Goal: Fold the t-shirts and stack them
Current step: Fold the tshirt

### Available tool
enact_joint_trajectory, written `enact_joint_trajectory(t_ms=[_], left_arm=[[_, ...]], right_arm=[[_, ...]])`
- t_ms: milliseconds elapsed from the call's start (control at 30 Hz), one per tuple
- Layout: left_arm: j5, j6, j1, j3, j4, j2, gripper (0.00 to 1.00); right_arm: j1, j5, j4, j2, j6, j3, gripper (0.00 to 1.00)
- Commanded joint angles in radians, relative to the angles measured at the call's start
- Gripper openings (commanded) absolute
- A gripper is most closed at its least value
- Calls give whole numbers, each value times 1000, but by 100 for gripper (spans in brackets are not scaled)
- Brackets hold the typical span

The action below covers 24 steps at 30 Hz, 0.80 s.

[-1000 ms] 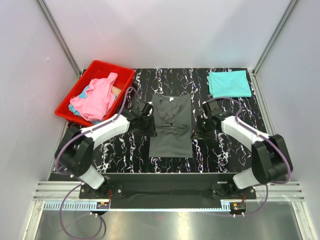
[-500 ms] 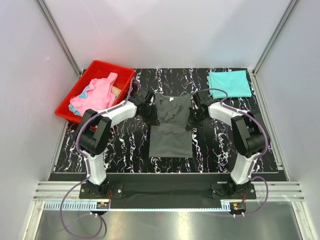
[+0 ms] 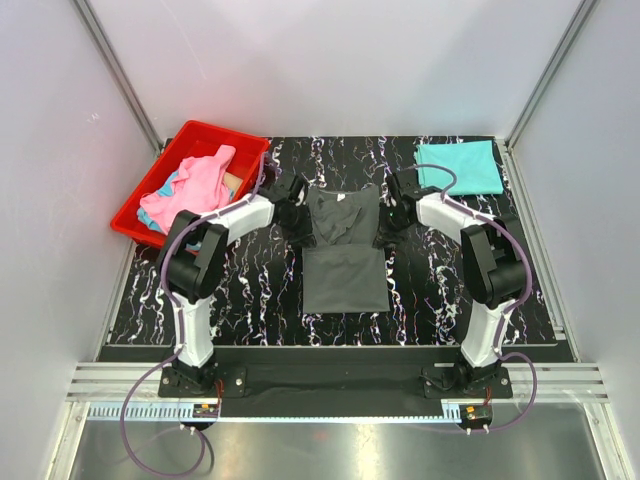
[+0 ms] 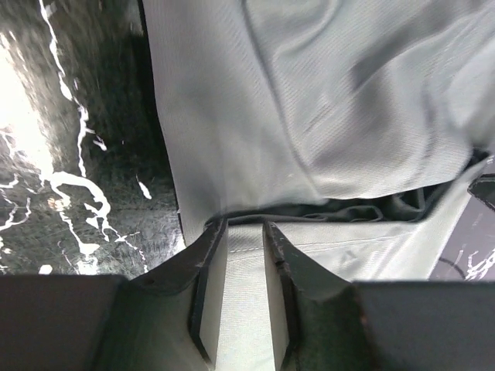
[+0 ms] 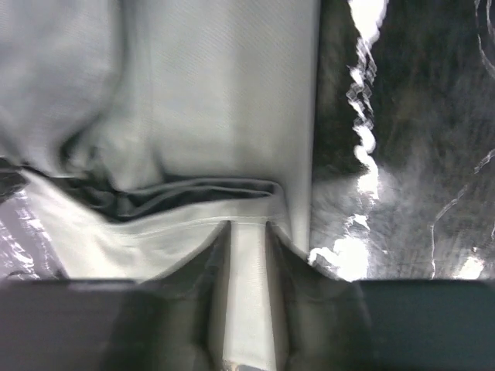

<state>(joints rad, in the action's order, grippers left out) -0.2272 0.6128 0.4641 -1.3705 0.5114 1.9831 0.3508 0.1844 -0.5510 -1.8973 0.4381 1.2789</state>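
A dark charcoal grey t-shirt [image 3: 345,265] lies in the middle of the table, its lower half folded up over its upper half. My left gripper [image 3: 297,207] is at the fold's far left corner and my right gripper [image 3: 392,213] at its far right corner. In the left wrist view the left gripper [image 4: 241,228] has its jaws a little apart, with the hem of the grey t-shirt [image 4: 309,116] lying flat between them. The right gripper [image 5: 247,228] likewise stands slightly open over the shirt's [image 5: 216,100] hem. A folded teal t-shirt [image 3: 458,167] lies at the far right.
A red bin [image 3: 215,130] at the far left holds a pink t-shirt [image 3: 190,195] and a light blue one [image 3: 152,213]. The black marbled table [image 3: 250,300] shows on both sides of the grey shirt. Grey walls close in the table on three sides.
Both grippers carried the grey shirt's lower hem away from me, up over its top half. Their jaws have since parted slightly, and the fold has shortened the shirt.
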Motion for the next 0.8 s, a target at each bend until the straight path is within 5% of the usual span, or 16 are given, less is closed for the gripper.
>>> enact_joint_trajectory(t_ms=[0,233,767], left_arm=[[8,-21,-27,-84,3,-52,31],[-72,-12,-59,-118,-60,-12,34],[-159,-19,-174,-144,-197,26,32]], right_arm=[[-4,33,0,58,27,92,35],[-16,66,55,-116,87,287,54],[-91,257,121,-325,-99,493,55]])
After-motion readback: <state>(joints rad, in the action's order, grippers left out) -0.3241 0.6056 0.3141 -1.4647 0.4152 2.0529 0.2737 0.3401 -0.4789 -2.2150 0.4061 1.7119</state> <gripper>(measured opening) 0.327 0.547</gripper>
